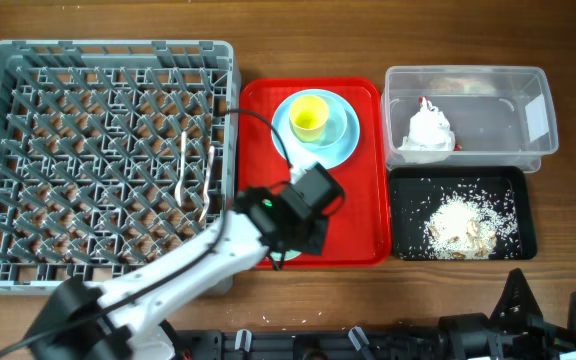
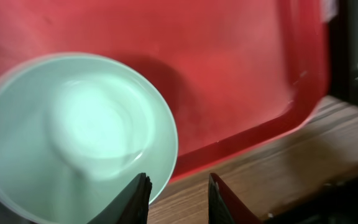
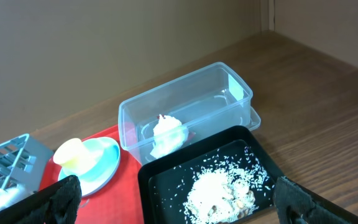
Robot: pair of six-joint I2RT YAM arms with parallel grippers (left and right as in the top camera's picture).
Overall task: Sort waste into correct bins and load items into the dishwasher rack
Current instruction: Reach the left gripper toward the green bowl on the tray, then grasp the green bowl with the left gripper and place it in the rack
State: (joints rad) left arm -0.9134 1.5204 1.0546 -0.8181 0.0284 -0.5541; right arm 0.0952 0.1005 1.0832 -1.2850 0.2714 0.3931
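Note:
My left gripper (image 2: 178, 180) is closing, low over the front left corner of the red tray (image 1: 353, 215). Its left finger is at the rim of the pale green bowl (image 2: 73, 130); in the overhead view the wrist (image 1: 293, 215) hides the bowl. The yellow cup (image 1: 308, 117) stands on the light blue plate (image 1: 336, 140). The white napkin (image 1: 430, 130) lies in the clear tub (image 1: 468, 75). Rice scraps (image 1: 458, 225) lie in the black tray (image 1: 400, 215). White spoon and fork (image 1: 208, 180) lie in the grey rack (image 1: 103, 160). My right gripper (image 3: 182, 205) is wide open and empty at the front right.
The rack fills the left of the table, touching the red tray's left side. The tub and the black tray sit right of the red tray, tub behind. Bare wood runs along the table's front edge (image 2: 260, 180).

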